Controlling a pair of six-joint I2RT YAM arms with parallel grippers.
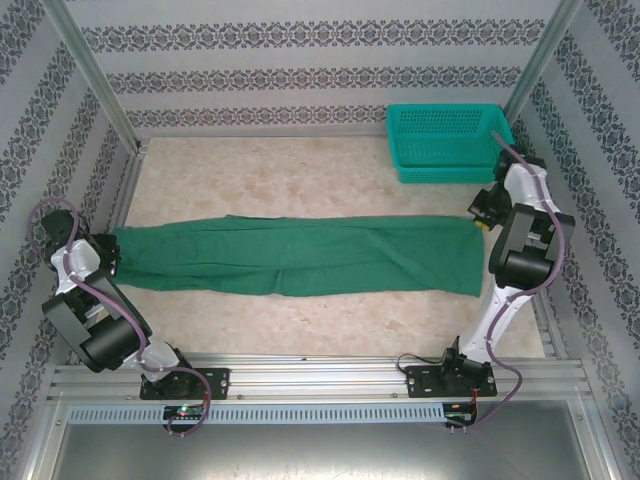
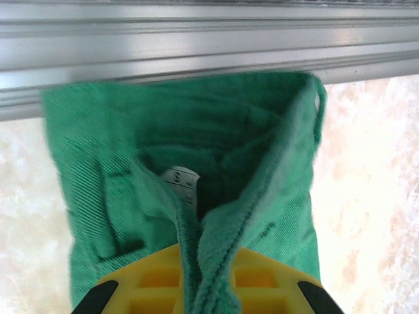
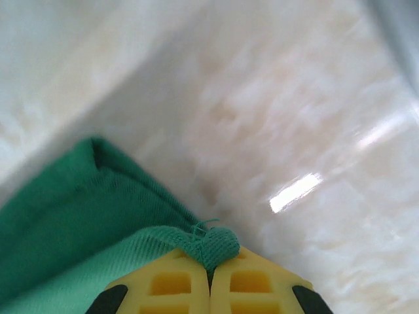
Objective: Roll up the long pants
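The long pants [image 1: 300, 255], dark green cloth, lie stretched flat across the table from left to right, folded lengthwise. My left gripper [image 1: 108, 250] sits at their left end, the waist. In the left wrist view its yellow fingers [image 2: 150, 281] are shut on the waistband [image 2: 209, 261], with a white size label [image 2: 180, 180] just beyond. My right gripper [image 1: 482, 222] is at the right end, by the leg hems. In the right wrist view its yellow fingers [image 3: 170, 284] are shut on a corner of the pants hem [image 3: 213, 243].
A teal mesh basket [image 1: 448, 140] stands at the back right, just behind the right arm. An aluminium frame rail [image 2: 196, 46] runs close to the left of the waist end. Patterned walls enclose the marble-look table [image 1: 300, 185] on three sides.
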